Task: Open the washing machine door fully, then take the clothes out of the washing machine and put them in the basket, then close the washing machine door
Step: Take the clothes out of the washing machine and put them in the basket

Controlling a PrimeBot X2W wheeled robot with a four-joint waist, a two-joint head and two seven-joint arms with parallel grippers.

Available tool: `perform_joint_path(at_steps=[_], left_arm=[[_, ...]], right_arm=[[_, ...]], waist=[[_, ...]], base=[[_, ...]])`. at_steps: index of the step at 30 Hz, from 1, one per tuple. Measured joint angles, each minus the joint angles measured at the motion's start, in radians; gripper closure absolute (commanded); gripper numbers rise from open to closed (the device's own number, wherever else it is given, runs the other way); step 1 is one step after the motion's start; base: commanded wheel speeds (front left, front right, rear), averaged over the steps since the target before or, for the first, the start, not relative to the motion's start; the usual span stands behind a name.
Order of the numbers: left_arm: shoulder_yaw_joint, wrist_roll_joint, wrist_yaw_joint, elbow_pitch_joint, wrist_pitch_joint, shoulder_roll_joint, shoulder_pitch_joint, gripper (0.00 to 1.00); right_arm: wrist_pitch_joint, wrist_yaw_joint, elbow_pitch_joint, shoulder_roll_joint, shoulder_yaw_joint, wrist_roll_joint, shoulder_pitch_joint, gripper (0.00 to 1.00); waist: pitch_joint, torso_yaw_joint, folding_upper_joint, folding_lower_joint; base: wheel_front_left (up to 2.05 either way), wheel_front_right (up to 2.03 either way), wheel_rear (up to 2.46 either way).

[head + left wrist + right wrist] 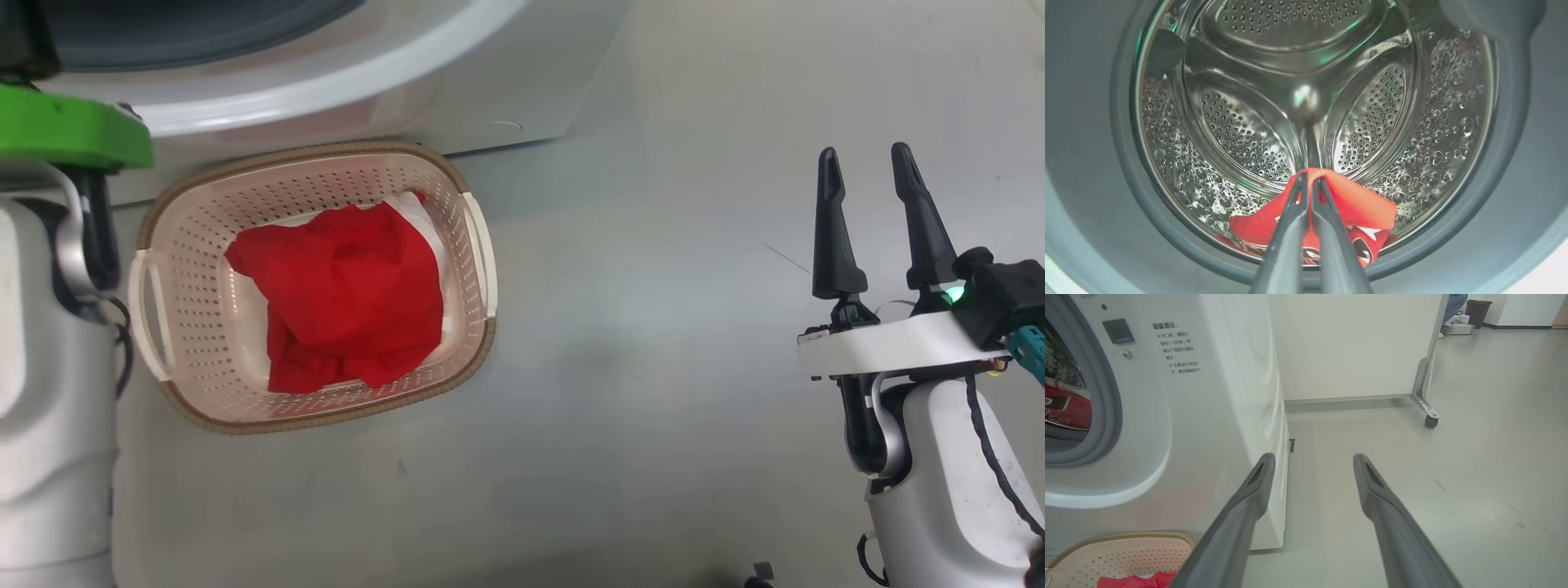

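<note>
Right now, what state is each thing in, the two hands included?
washing machine: opening uncovered, drum exposed.
basket: upright on the floor before the machine.
red garment in the basket: crumpled, lying loose.
left hand: shut on the red garment in the drum.
right hand: open, empty, over the floor.

Pale grey glossy floor (653, 367); thin dark scratch (788, 257) at 3 o'clock in head view. Right wrist view: white partition panel (1355, 343) at 12, on a metal bracket (1423, 381) with a small black caster (1430, 421) at 3. Dark bin (1478, 310) far back at 2, pale box (1458, 328) just beside it. Blue fabric (1455, 302) above the box, can't tell what. Floor scuffs (1439, 484) at 4.
</note>
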Motion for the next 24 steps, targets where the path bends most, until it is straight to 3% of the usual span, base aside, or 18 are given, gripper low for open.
perform_joint_path(at_steps=[5,24], left_arm=[[-0.019,0.004,0.002,-0.050,-0.070,-0.031,0.081,1.00],[-0.097,0.057,0.009,-0.268,-0.074,-0.088,0.358,1.00]], right_arm=[[0.000,0.000,0.000,-0.006,-0.019,-0.005,0.024,0.00],[0.000,0.002,0.026,-0.023,-0.032,-0.026,0.120,0.00]], waist=[[-0.035,0.026,0.0000,0.0000],[-0.191,0.116,0.0000,-0.0001]], base=[[0.00,0.00,0.00],[0.00,0.00,0.00]])
